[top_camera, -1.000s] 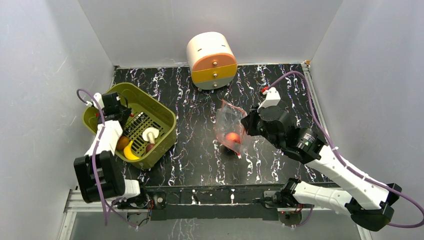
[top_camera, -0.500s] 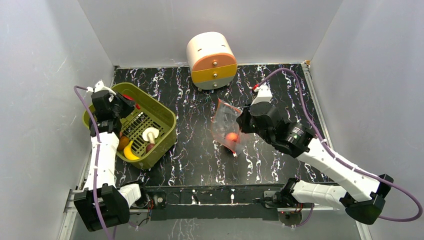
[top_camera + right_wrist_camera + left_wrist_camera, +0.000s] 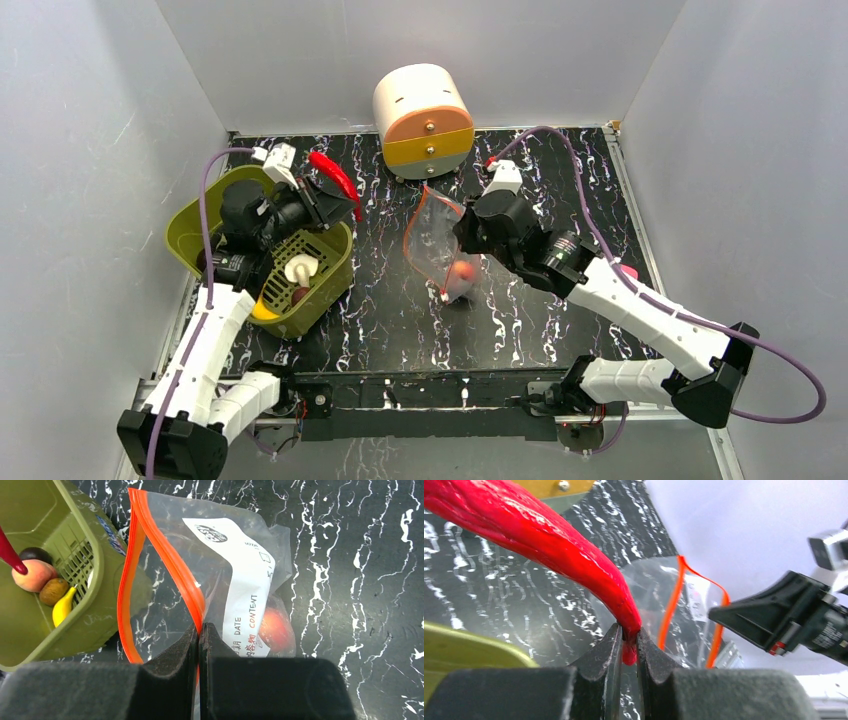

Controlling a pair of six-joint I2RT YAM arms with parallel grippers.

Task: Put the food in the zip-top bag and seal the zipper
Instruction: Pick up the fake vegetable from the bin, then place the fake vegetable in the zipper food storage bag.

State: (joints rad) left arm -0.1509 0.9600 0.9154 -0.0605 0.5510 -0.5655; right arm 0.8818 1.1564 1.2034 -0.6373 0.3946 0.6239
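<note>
My left gripper [image 3: 347, 208] [image 3: 626, 630] is shut on the end of a long red toy pepper [image 3: 333, 175] [image 3: 549, 535], held in the air over the green basket's right rim. The clear zip-top bag [image 3: 440, 250] [image 3: 240, 555] stands in the middle of the table. My right gripper [image 3: 462, 228] [image 3: 199, 627] is shut on its orange zipper [image 3: 412, 225] [image 3: 134, 555], and the mouth gapes toward the left. A pink-red fruit [image 3: 462, 273] [image 3: 276, 627] lies inside the bag. More food sits in the basket: a peach [image 3: 32, 576], a brown piece [image 3: 53, 591], a banana [image 3: 62, 609] and a mushroom [image 3: 300, 268].
The olive-green slotted basket [image 3: 200, 215] [image 3: 95, 625] stands at the left, close to the left wall. A round white and orange drawer unit [image 3: 422, 120] stands at the back centre. Grey walls close in the black marbled table [image 3: 560, 180] on three sides.
My left gripper has come up out of the basket with the red pepper and swung right toward the bag. My right gripper has shifted left with the zipper edge, and the bag's mouth gapes wider.
</note>
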